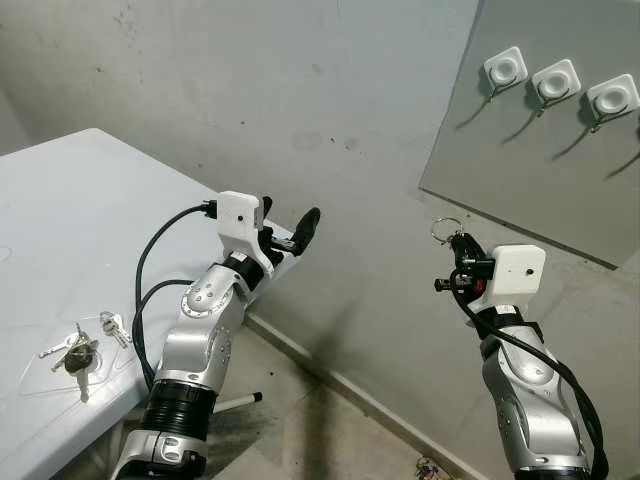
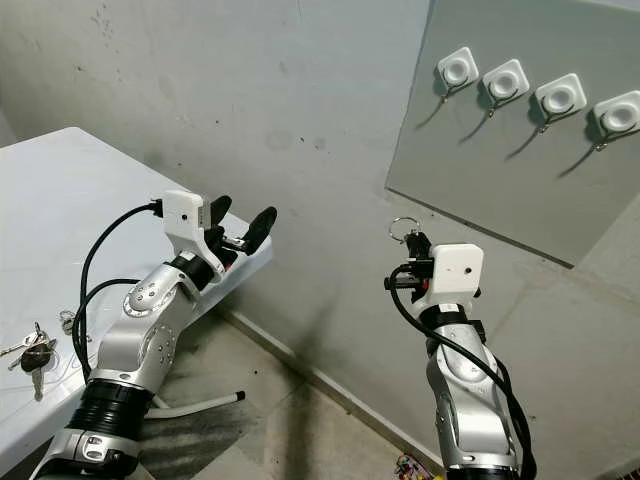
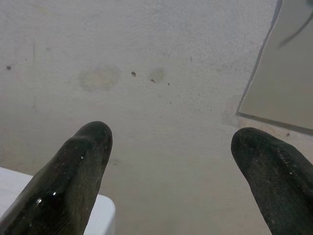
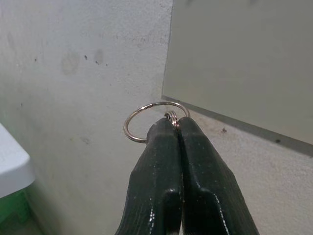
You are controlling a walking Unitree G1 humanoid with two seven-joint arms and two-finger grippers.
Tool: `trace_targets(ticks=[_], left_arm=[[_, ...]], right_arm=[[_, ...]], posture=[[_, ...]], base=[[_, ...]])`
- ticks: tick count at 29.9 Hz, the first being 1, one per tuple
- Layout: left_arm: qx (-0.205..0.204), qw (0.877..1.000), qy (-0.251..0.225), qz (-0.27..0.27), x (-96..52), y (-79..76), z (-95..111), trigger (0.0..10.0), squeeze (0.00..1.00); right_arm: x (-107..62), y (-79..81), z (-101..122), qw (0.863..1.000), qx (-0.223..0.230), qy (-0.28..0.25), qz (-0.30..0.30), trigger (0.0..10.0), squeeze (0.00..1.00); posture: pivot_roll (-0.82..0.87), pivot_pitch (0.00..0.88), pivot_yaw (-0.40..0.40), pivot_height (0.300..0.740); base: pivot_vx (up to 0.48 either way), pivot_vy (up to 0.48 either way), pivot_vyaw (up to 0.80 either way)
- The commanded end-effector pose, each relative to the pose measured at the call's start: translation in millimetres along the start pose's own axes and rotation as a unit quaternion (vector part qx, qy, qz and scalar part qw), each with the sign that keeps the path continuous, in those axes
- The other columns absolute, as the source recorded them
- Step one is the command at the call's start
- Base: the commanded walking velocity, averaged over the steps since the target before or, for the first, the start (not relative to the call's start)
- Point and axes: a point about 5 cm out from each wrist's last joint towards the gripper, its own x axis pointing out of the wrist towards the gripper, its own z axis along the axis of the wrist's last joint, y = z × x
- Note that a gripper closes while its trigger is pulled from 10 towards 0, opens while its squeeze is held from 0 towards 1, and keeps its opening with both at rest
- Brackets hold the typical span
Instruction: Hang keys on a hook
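Tabletop [image 1: 60,200]: white, on the far left, well left of the board.
Keys [image 1: 78,350]: a bunch lies on the tabletop near its front edge, on a clear sheet; it is far left of the board and lower.
Left hand [image 1: 290,232]: raised past the corner of the tabletop, left of the board; its two fingers [image 3: 73,181] are spread apart and nothing is between them. It points at the bare grey wall [image 1: 300,100].
Ring [image 4: 154,120]: a thin metal ring, pinched at its lower edge by the right hand; it stands up above the fingertips, just below the bottom left corner of the board.
Right hand [image 1: 460,242]: below the board, near its lower left corner, clenched on the ring.
Board [image 1: 540,170]: a grey panel fixed on the wall, at the upper right.
Hooks [image 2: 505,82]: a row of white square mounts with metal hooks along the top of the board; all are well above the ring.
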Motion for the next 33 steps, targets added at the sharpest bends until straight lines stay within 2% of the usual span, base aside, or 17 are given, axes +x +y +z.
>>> trace_targets(ticks=[1, 7, 10, 11, 14, 17, 19, 24, 26, 30, 33], left_arm=[[0.009, 1.0, 0.002, -0.008, 1.4, -2.5, 3.0, 10.0, 0.0], [0.016, 0.999, -0.013, -0.038, 4.4, -12.5, 8.5, 10.0, 0.0], [0.044, 0.995, -0.032, -0.089, 10.8, -30.0, 20.1, 10.0, 0.0], [0.041, 0.993, -0.037, -0.104, 13.2, -34.7, 24.7, 10.0, 0.0], [0.043, 0.99, -0.05, -0.128, 18.0, -44.0, 34.9, 10.0, 0.0], [0.043, 0.989, -0.054, -0.134, 19.5, -46.5, 37.6, 10.0, 0.0], [0.048, 0.984, -0.072, -0.155, 25.2, -55.6, 50.9, 10.0, 0.0], [0.047, 0.982, -0.085, -0.164, 28.4, -58.6, 61.2, 10.0, 0.0], [0.048, 0.98, -0.091, -0.169, 29.1, -60.4, 67.8, 10.0, 0.0], [0.05, 0.98, -0.092, -0.17, 29.1, -60.9, 69.7, 10.0, 0.0], [0.05, 0.98, -0.094, -0.17, 29.3, -61.0, 72.2, 10.0, 0.0]], right_arm=[[-0.4, -1.4, 7.5, 1.0, -0.001, -0.017, 0.0, 10.0, 0.0], [2.6, 1.0, 11.0, 1.0, -0.001, -0.024, 0.008, 10.0, 0.0], [11.2, 1.5, 16.2, 0.999, -0.008, -0.033, 0.017, 10.0, 0.0], [15.4, 0.6, 18.4, 0.999, -0.011, -0.036, 0.018, 10.0, 0.0], [24.1, -2.3, 24.4, 0.999, -0.019, -0.046, 0.02, 10.0, 0.0], [26.8, -3.5, 26.2, 0.998, -0.02, -0.048, 0.018, 10.0, 0.0], [40.2, -5.7, 35.8, 0.998, -0.03, -0.06, 0.016, 10.0, 0.0], [54.0, -7.7, 45.8, 0.997, -0.034, -0.071, 0.006, 10.0, 0.0], [66.7, -9.1, 56.5, 0.995, -0.038, -0.089, 0.003, 10.0, 0.0], [72.9, -9.2, 62.9, 0.994, -0.035, -0.1, 0.005, 10.0, 0.0], [85.6, -10.8, 78.3, 0.991, -0.03, -0.131, -0.003, 10.0, 0.0]], posture=[[0.01, 0.0, -0.039, 0.732], [0.01, 0.0, -0.041, 0.732], [0.01, 0.0, -0.04, 0.732], [0.01, 0.0, -0.038, 0.732], [0.01, 0.0, -0.037, 0.732], [0.01, 0.0, -0.035, 0.732], [0.01, 0.0, -0.03, 0.732], [0.0, 0.0, -0.027, 0.732], [0.01, 0.0, -0.024, 0.732], [0.01, 0.0, -0.024, 0.732], [0.01, 0.0, -0.022, 0.732]], base=[[0.0, 0.0, 0.0], [0.0, 0.0, 0.0], [0.0, 0.0, 0.0], [0.0, 0.0, 0.0], [0.0, 0.0, 0.0], [0.0, 0.0, 0.0], [0.0, 0.0, 0.0], [0.0, 0.0, 0.0], [0.0, 0.0, 0.0], [0.0, 0.0, 0.0], [0.0, 0.0, 0.0]])
